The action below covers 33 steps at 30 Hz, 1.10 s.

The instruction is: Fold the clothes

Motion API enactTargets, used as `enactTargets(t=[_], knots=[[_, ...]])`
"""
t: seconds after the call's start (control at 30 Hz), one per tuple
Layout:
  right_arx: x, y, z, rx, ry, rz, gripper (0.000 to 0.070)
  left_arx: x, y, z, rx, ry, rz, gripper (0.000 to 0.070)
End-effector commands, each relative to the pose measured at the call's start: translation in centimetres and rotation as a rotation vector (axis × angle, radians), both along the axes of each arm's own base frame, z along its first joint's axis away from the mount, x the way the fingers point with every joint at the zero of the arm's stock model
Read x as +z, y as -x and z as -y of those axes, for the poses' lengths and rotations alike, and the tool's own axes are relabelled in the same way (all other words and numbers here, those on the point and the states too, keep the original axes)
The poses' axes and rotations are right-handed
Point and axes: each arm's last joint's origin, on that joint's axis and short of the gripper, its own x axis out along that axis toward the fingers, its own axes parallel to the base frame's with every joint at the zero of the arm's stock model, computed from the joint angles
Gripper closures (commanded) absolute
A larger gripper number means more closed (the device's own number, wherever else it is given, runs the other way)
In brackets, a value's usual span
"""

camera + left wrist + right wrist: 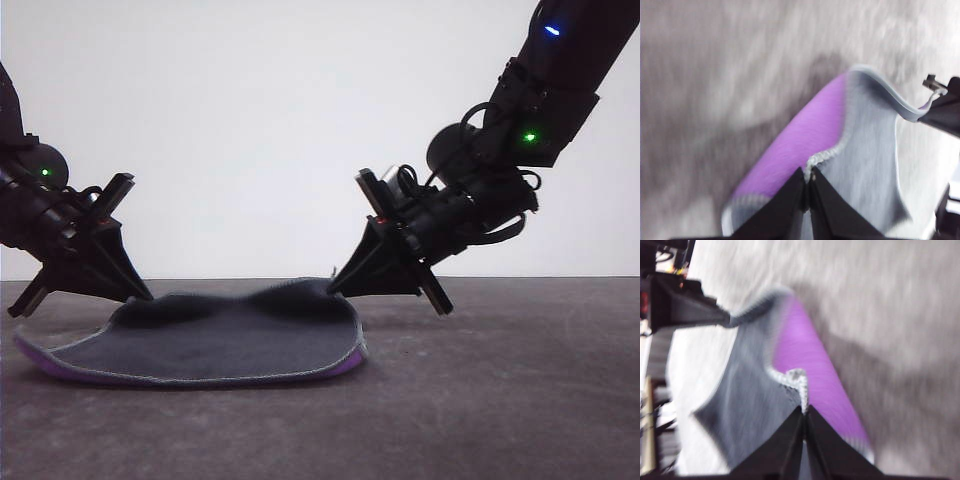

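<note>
Now the cloth (215, 340) is lying on the grey table (500, 400), dark face up, purple showing along its near edge. Both back corners are being pinched, apparently lifted slightly: left gripper (143, 296) clamping one, right gripper (333, 287) clamping the other.

Both wrist views are blurry, so the table (700, 100) looks smeared. The cloth (220, 340) hides its purple side in the front view, but for a thin strip. The left arm (30, 210) is cut off by the picture's edge.
</note>
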Motion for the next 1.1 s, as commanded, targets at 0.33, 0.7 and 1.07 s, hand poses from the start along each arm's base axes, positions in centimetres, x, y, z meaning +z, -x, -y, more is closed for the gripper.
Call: enactTargets(t=[0.33, 0.7, 1.07], knots=[[-0.5, 1.2, 0.2, 0.155, -0.092, -0.121, 0.0698, 0.2, 1.9, -0.1, -0.141, -0.004, -0.104, 0.0700], [-1.0, 2.7, 0.3, 0.214, -0.056, -0.190, 0.0697, 1.5, 3.1, -0.2, -0.223, -0.004, -0.196, 0.0700], [-1.2, 3.6, 0.1, 0.249, -0.030, -0.227, 0.0697, 2.0, 4.0, -0.3, -0.263, -0.035, -0.283, 0.0700]])
